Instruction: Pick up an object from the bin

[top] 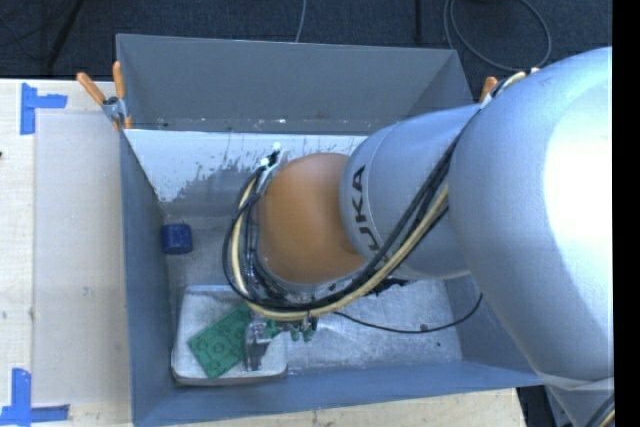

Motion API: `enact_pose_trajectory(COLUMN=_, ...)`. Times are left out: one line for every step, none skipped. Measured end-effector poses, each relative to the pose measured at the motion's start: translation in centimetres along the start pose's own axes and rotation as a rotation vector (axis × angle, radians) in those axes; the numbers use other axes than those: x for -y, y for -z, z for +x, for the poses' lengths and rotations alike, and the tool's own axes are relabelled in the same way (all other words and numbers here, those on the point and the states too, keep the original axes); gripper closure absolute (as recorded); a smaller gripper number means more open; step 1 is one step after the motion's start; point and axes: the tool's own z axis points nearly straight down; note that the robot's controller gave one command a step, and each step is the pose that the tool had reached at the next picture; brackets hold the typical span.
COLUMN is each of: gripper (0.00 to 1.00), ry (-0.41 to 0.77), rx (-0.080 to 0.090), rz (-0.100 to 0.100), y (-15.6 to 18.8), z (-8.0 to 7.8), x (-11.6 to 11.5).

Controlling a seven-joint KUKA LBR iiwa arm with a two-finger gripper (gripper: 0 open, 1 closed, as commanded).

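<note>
Claw [260,343] sits low in the bin [300,85], near its bottom-left corner as seen from the camera. It's right at the right edge of a green flat piece [218,345] w/ small dots on it. Touching or just above, can't tell. Claw released or clenched: can't tell either, the wrist's orange cover [300,220] & looped cables [238,250] hide most of it. The green piece lies tilted on a pale flat tray [190,370] in that same corner. A small blue block [176,238] sits apart by the bin's left wall. Arm [540,215] comes in from the right.
</note>
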Motion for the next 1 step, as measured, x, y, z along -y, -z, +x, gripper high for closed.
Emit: enact_pose_trajectory(gripper=1.00, ry=0.161, rx=0.001, rz=0.002, y=17.15, z=-0.02, x=-0.21)
